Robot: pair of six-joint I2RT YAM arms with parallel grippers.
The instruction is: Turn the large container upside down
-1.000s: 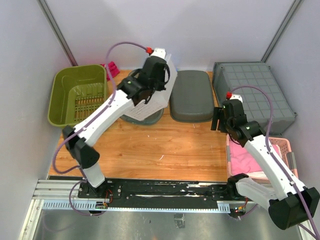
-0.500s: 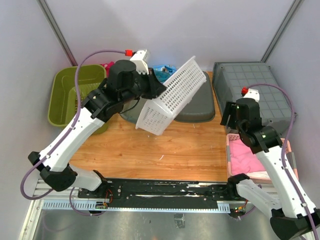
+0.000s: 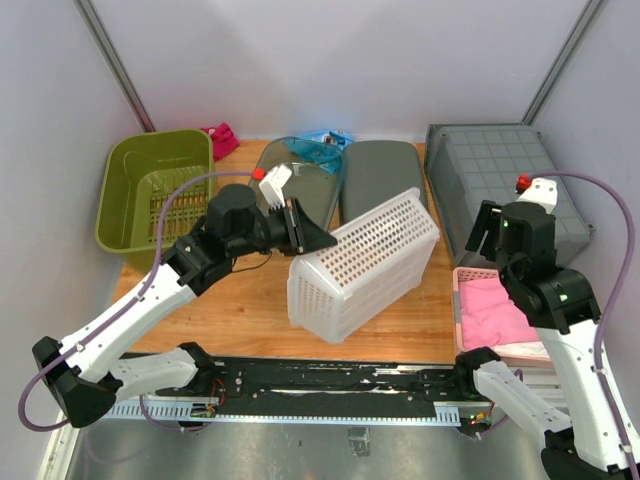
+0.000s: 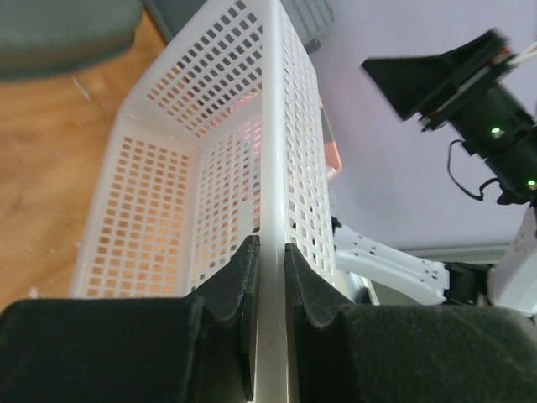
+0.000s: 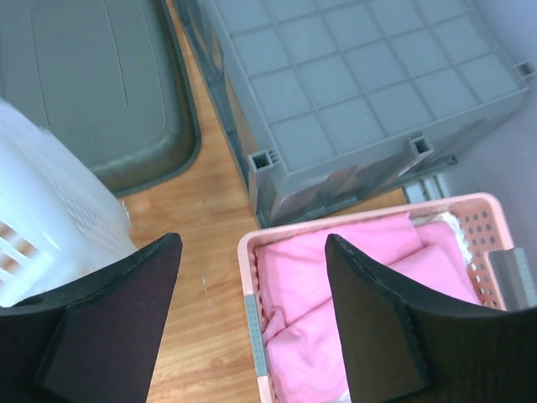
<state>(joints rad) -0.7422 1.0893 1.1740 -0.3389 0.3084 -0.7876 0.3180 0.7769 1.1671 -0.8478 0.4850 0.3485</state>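
At the far left of the table (image 3: pixel 255 300) sits a green basket (image 3: pixel 150 190), mouth up, with a small magenta item (image 3: pixel 222 138) behind it against the far wall. Just right of the basket, at the far edge, is a clear round tub (image 3: pixel 300 170).

The left arm reaches in from the near left. The left claw (image 3: pixel 300 232) is clamped on a wall of the large white perforated container (image 3: pixel 365 265). In the left wrist view the claw (image 4: pixel 270 277) has that thin white wall pinched between its two black fingers (image 4: pixel 239 285), with the hollow inside of the container (image 4: pixel 210 143) showing to one side of them.

The container is in the middle of the table, tipped onto its side. One long perforated wall faces up, and the mouth is turned sideways toward the far side of the table rather than up or down. Its long axis runs from near left to far right, with the far right end higher. Its near left corner reaches the table's near edge, but it is unclear whether it touches the wood.

Behind it lies a dark grey tub (image 3: pixel 385 180), bottom up. Further right is a grey crate (image 3: pixel 510 170), also bottom up, and near of that a pink basket (image 3: pixel 560 295) holding pink cloth (image 3: pixel 490 315).

The right claw (image 3: pixel 482 235) hangs above the right side of the table with its fingers (image 5: pixel 109 319) wide apart, holding nothing. In its wrist view the crate (image 5: pixel 361 92) and pink basket (image 5: pixel 336 237) lie below it.
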